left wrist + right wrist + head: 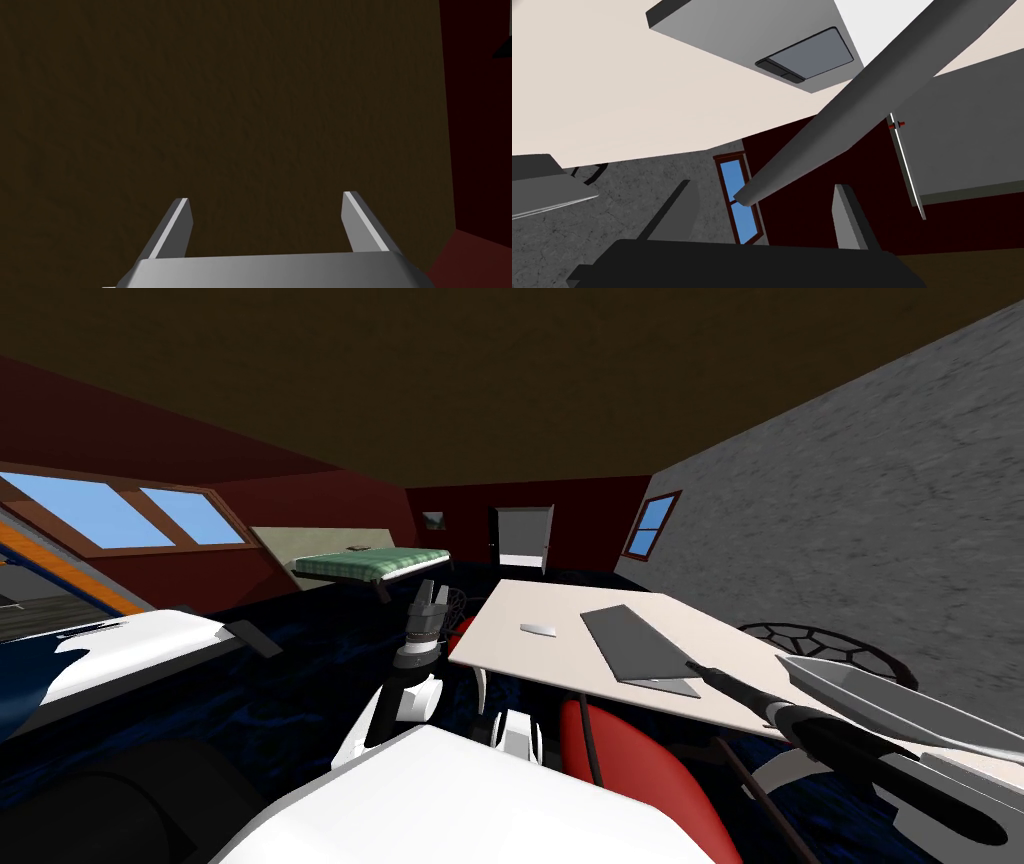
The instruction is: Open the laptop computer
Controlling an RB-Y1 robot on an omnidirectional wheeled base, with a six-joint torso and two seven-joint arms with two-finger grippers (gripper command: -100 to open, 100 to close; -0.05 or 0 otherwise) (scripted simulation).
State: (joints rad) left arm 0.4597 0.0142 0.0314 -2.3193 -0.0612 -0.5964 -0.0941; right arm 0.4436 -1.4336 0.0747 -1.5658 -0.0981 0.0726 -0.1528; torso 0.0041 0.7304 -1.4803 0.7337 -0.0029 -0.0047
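Observation:
The grey laptop point(632, 640) lies on the pale table point(540, 658), its lid raised a little at my end so the base edge shows beneath. In the right wrist view the base with its touchpad point(807, 60) is uncovered, and the lid point(862, 95) crosses as a slanted grey slab. My right gripper point(762, 186) is open, and the lid's corner lies between its fingers point(852, 220) without being pressed. In the head view the right gripper point(700, 671) is at the laptop's near right corner. My left gripper point(430, 600) points upward beside the table's left end, and my left gripper point(265, 220) stands open and empty.
A small flat white object point(537, 630) lies on the table left of the laptop. A red chair point(640, 778) is tucked under the near edge and a black wire chair point(830, 643) stands to the right. A green bed point(370, 563) and a doorway point(525, 538) are farther back.

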